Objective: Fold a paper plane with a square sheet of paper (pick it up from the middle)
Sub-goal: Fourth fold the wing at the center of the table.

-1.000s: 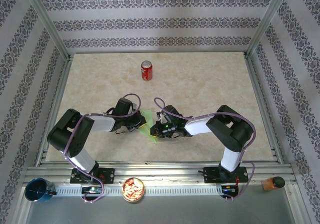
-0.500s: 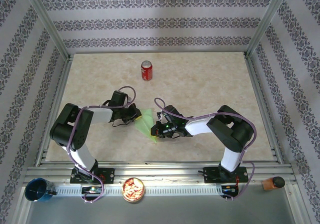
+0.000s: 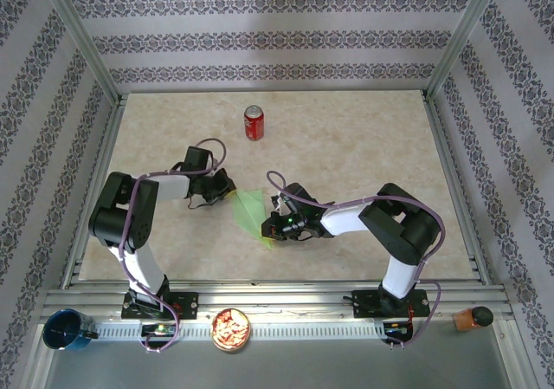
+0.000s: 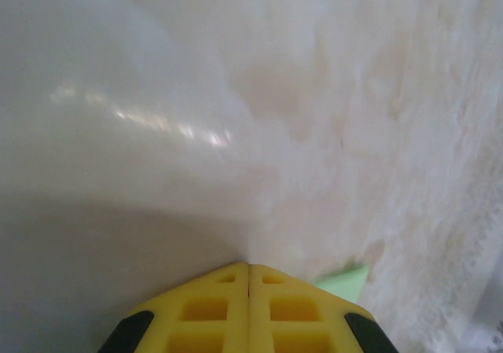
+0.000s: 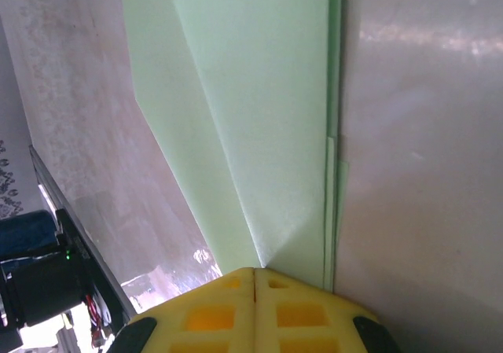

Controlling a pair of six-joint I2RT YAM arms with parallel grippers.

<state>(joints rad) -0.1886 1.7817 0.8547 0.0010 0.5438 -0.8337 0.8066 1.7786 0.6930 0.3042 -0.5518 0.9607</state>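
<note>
Closed tool [image 5: 253, 271], seemingly atop folded paper [image 5: 259, 109]

Beige marbled table [image 3: 363, 146], patterned striped walls [image 3: 260, 42]

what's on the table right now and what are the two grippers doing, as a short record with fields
paper: light-green sheet, folded with creases, lying on the table
left gripper: shut, at the sheet's far-left corner
right gripper: shut, tip down on the sheet's near end
other: red can, upright, well apart from the sheet
plane: not yet a finished dart

Beyond the folded paper [image 3: 252, 210], one red can [image 3: 253, 122] interrupts the open table [image 3: 372, 146].
</note>
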